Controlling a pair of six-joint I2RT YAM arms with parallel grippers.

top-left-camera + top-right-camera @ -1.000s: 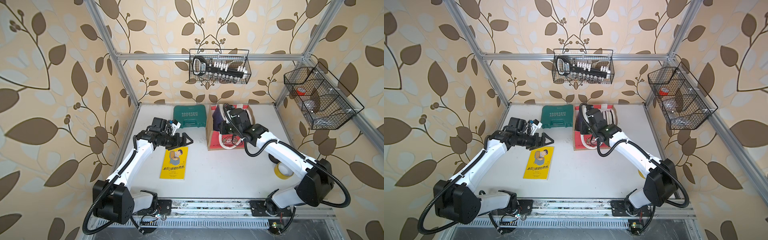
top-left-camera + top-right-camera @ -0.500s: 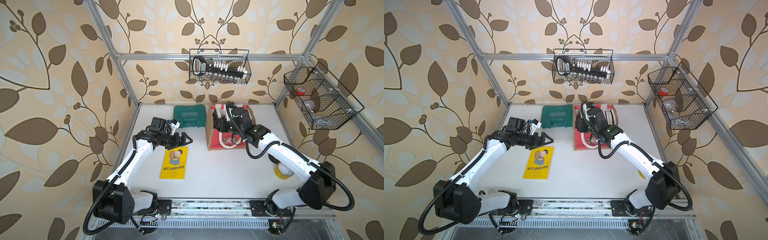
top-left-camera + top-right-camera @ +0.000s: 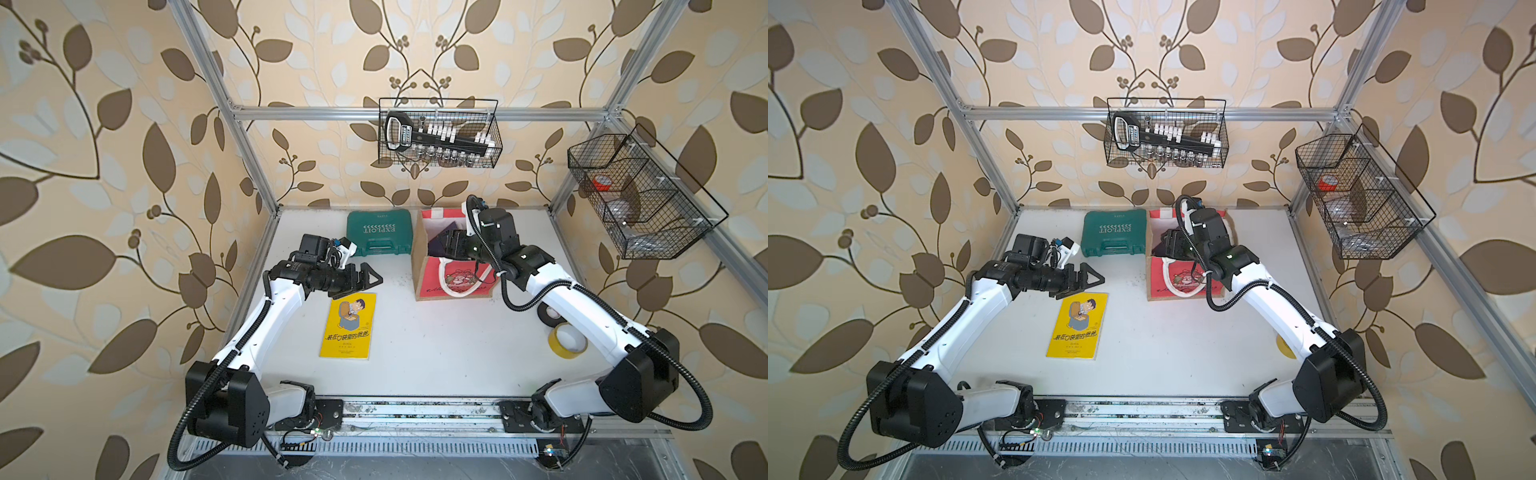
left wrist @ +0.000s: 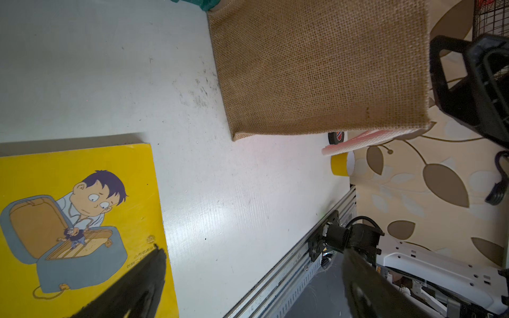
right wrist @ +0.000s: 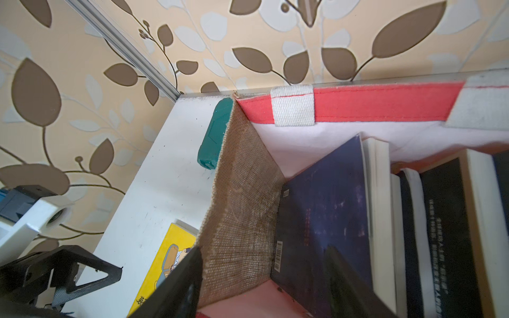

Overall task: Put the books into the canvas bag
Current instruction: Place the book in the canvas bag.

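A yellow book (image 3: 348, 325) (image 3: 1077, 325) lies flat on the white table, its cartoon cover filling a corner of the left wrist view (image 4: 82, 165). My left gripper (image 3: 370, 279) (image 4: 252, 253) hovers wide open well above the table near the book's far end, holding nothing. The canvas bag (image 3: 453, 282) (image 3: 1183, 286) stands upright at the back. Inside it several dark books stand on edge: a navy one (image 5: 325, 220) and black ones (image 5: 440, 234). My right gripper (image 3: 446, 245) (image 5: 261, 256) hangs over the bag's mouth, open. One finger is above the jute side wall (image 5: 242, 206) and the other is in front of the navy book.
A green tool case (image 3: 380, 232) lies against the bag's left side. Near the right arm sit a yellow tape roll (image 3: 567, 338) and a black one (image 3: 546, 311). Wire baskets hang on the back wall (image 3: 438, 133) and the right wall (image 3: 640, 199).
My right gripper has opened over the bag and let go of a dark book, which now stands inside. The left arm and the yellow book have not moved.
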